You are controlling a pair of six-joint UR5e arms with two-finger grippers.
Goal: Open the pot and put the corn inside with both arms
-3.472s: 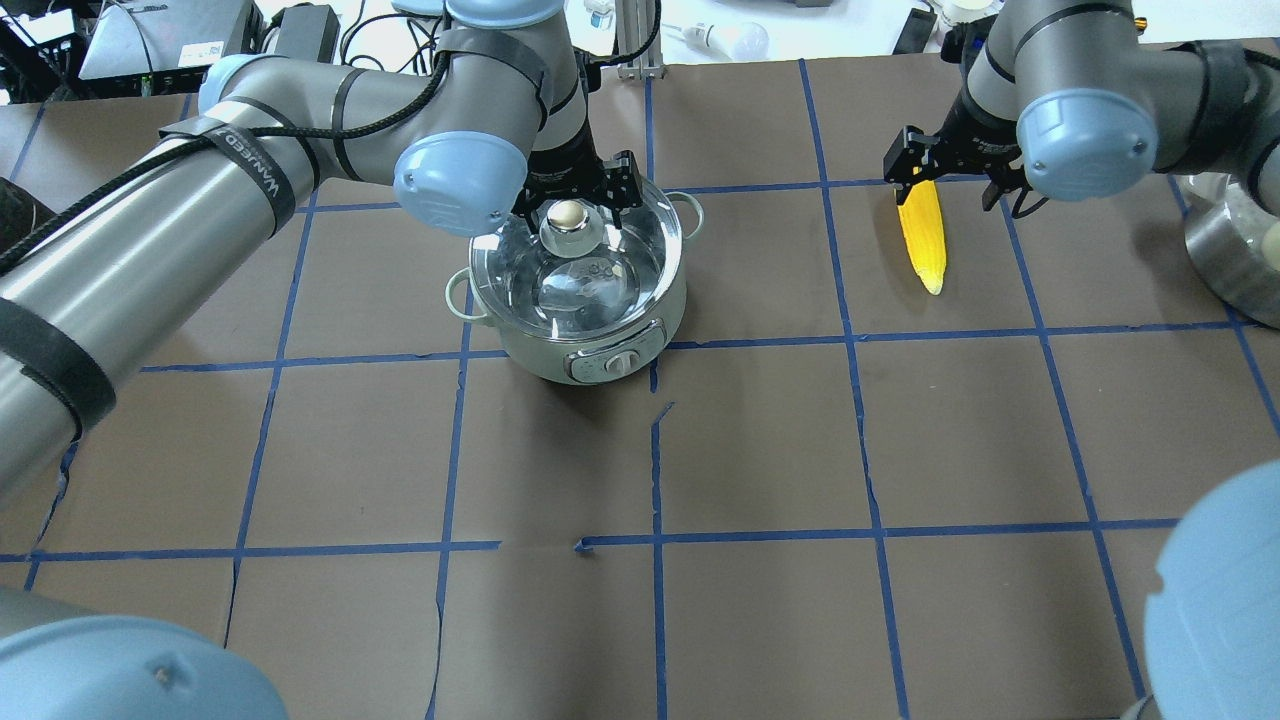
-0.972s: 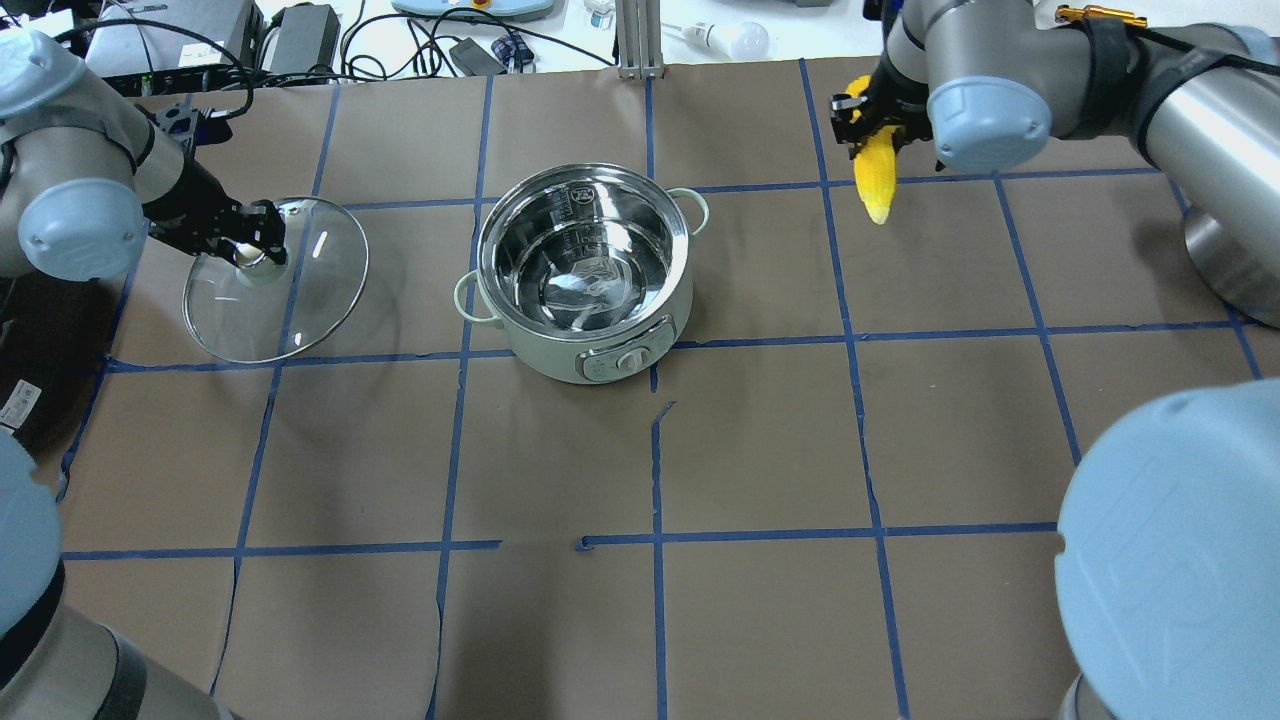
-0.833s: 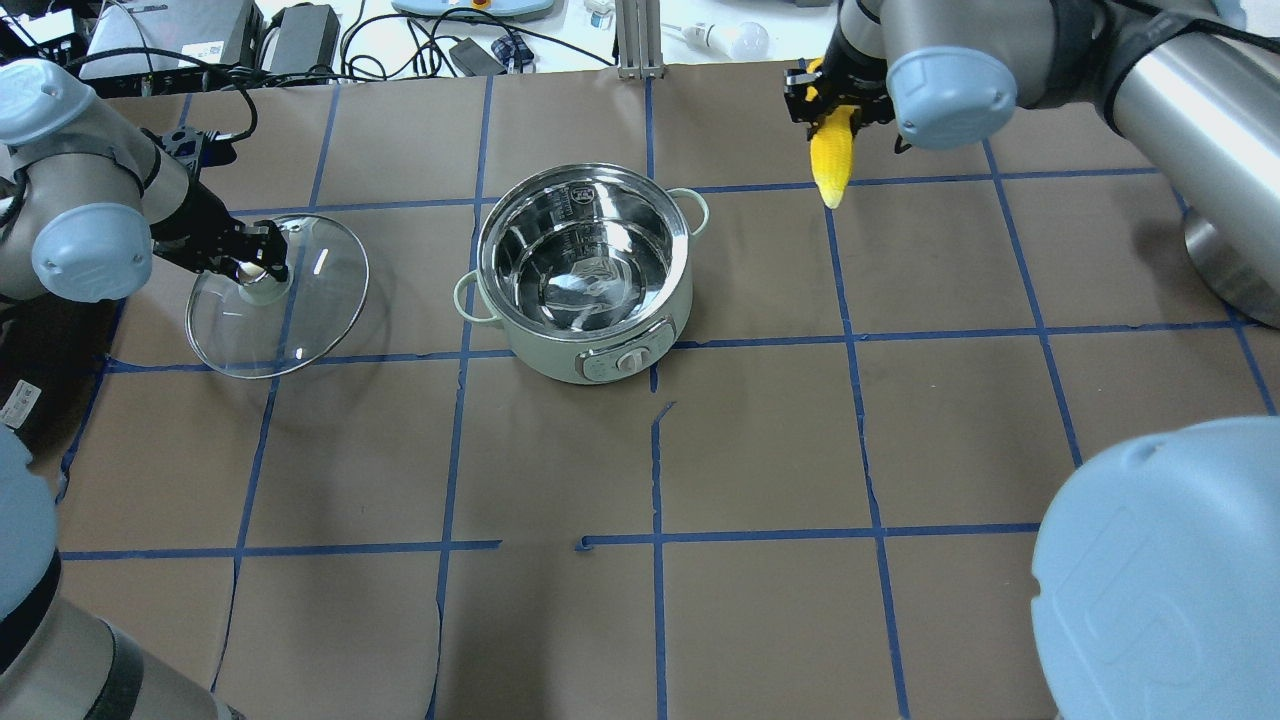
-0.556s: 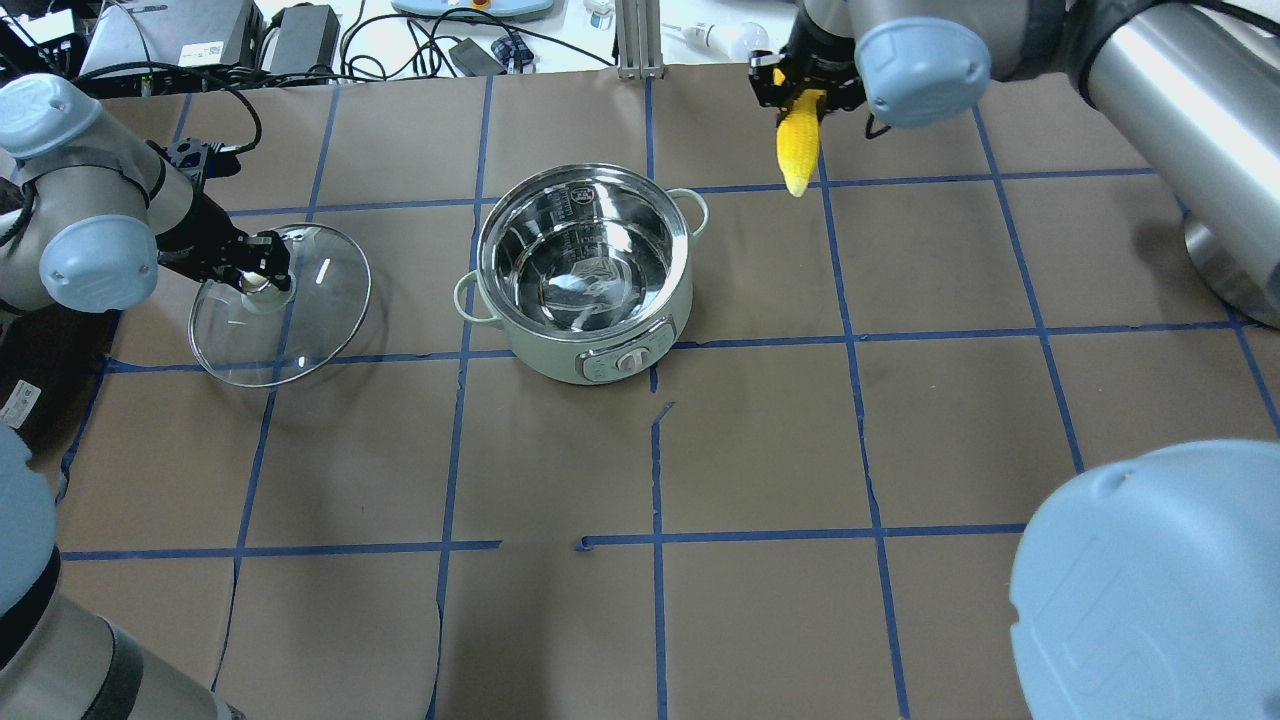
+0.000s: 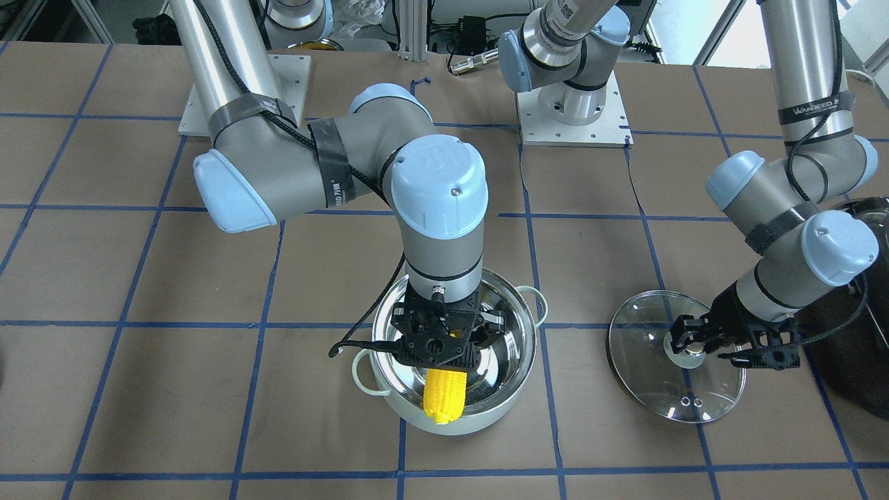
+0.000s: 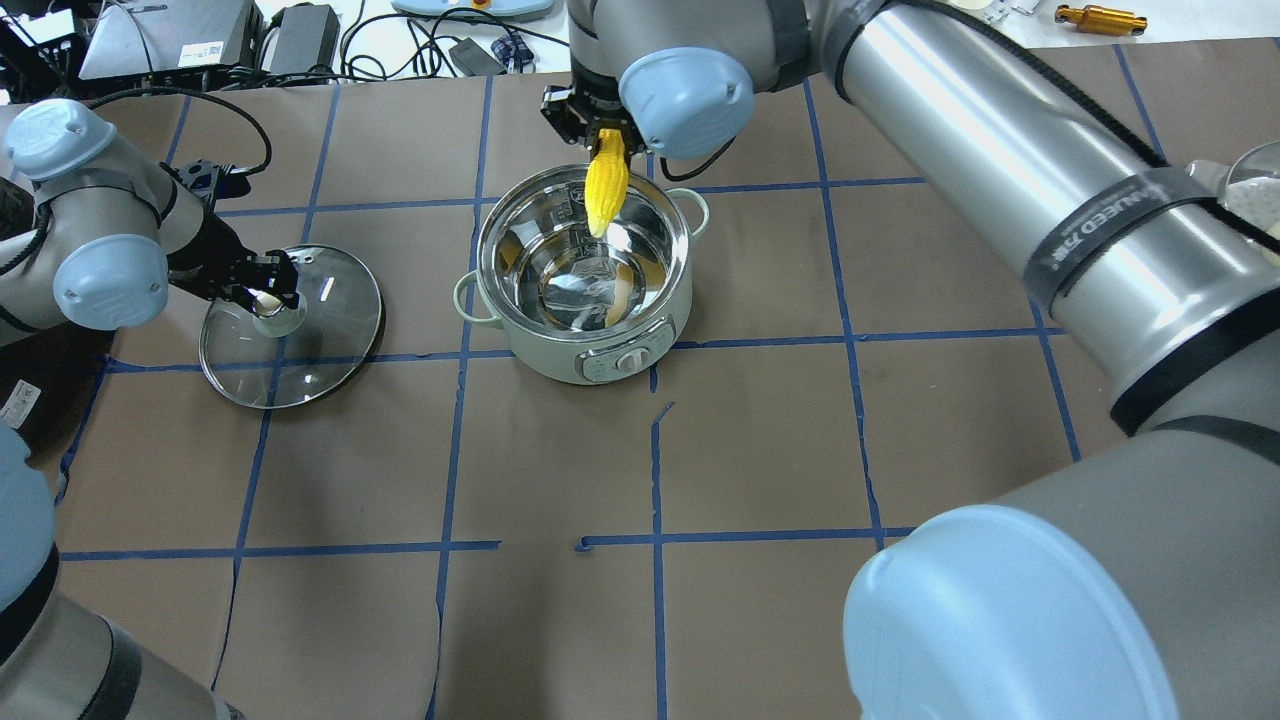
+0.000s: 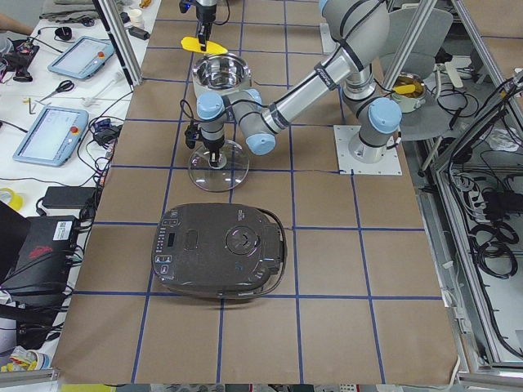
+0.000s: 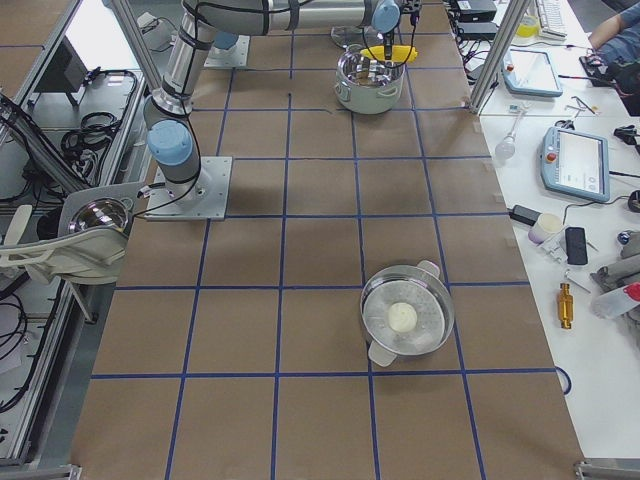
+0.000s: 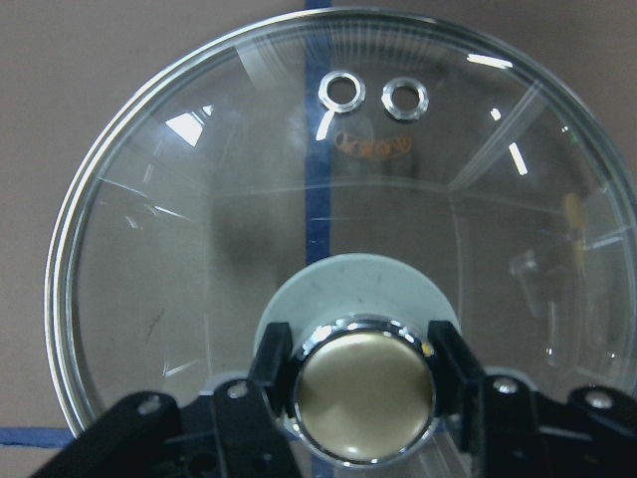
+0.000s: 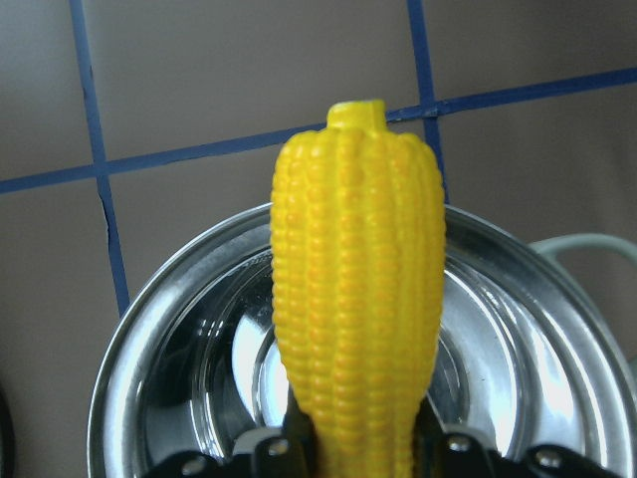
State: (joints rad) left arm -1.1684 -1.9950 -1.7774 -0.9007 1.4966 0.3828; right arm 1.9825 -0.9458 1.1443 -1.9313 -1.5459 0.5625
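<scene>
Right gripper (image 5: 443, 362) is seen clamped on one end of the corn (image 6: 606, 195). The cob is held clear above the open mouth of the pot (image 6: 545, 362), over the rim side farthest from the robot. The pot is stood uncovered on the brown-papered table (image 6: 760, 450), with its dial panel (image 6: 618, 364) turned toward the robot. Left gripper (image 6: 266, 296) is closed about the knob (image 9: 364, 390) of the glass lid (image 6: 330, 345), which is kept low beside the pot on the robot's left, apart from it. An orange mark (image 9: 373, 146) printed on the glass is too blurred to be read. On the left arm's black strap (image 5: 816, 110), white lettering beginning "WAN" is made out.
</scene>
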